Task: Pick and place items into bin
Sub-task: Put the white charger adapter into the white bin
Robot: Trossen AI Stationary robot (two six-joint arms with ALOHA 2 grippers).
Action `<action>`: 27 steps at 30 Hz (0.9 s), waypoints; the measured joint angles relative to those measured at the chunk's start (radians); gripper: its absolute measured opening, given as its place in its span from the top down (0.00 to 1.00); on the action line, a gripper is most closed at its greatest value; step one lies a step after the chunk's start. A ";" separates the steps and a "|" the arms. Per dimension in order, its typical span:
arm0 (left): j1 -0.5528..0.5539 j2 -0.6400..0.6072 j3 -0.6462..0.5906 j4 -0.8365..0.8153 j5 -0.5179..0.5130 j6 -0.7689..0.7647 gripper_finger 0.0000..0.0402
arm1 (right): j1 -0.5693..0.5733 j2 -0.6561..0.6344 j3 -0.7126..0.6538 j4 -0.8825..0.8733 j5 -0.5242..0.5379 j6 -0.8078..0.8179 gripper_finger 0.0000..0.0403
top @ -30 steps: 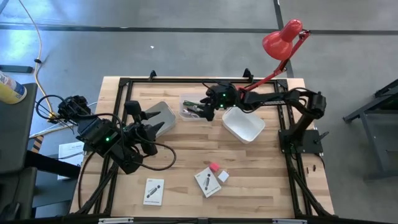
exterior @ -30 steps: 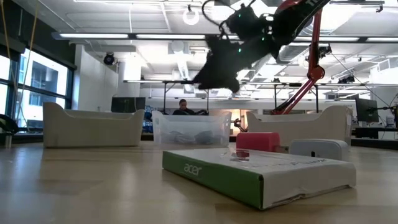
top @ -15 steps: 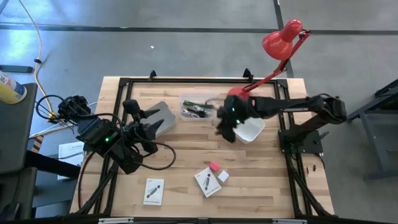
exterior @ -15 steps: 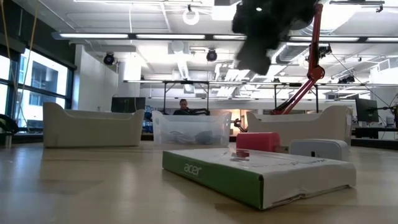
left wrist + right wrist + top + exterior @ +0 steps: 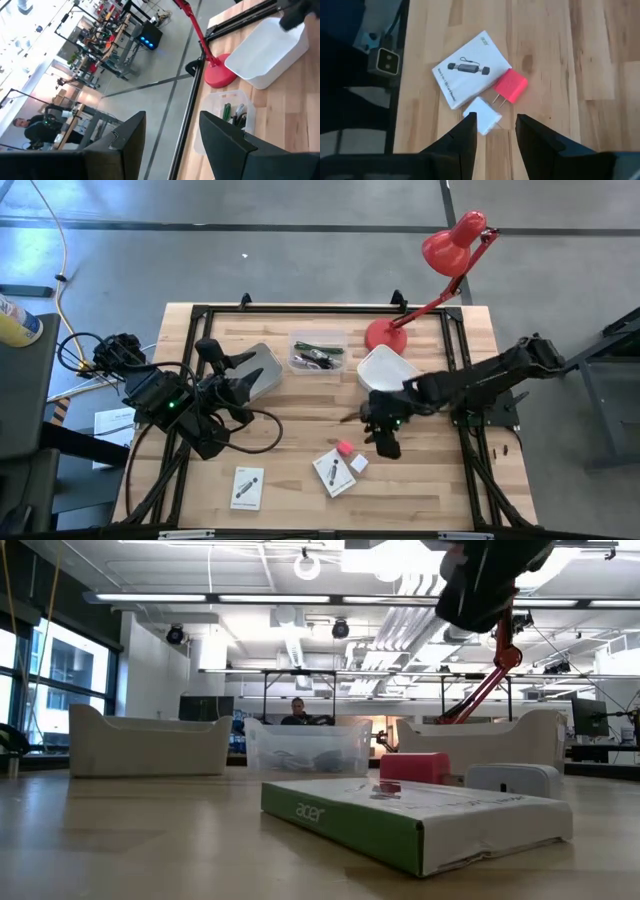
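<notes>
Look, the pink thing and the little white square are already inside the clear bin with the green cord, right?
No. The pink piece and white square lie on the table beside a white card, as the high view shows. The green cord is in the clear bin.

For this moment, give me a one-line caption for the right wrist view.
Open right pincer hovering above pink plug, white square adapter and printed card.

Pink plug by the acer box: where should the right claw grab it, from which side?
From above, across the pink plug's flat body, fingers on its two long sides. It lies flat, prongs toward the white square, acer box close beside it. Right claw is open above them; I'd avoid the prong end.
</notes>
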State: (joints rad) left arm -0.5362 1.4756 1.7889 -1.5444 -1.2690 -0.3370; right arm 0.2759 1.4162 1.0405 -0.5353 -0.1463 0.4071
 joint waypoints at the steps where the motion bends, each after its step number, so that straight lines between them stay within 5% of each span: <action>1: 0.000 0.000 -0.011 0.000 0.000 0.000 0.57 | 0.020 0.000 0.000 0.001 0.027 0.015 0.69; 11: 0.000 0.001 -0.157 0.026 0.020 -0.011 0.57 | 0.192 0.064 -0.002 0.054 0.292 0.119 0.69; 27: 0.000 0.001 -0.209 -0.021 0.001 0.019 0.57 | 0.229 0.276 -0.002 0.144 0.237 0.600 0.66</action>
State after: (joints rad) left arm -0.5362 1.4771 1.5799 -1.5658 -1.2683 -0.3183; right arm 0.5048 1.6919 1.0386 -0.3913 0.0907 1.0074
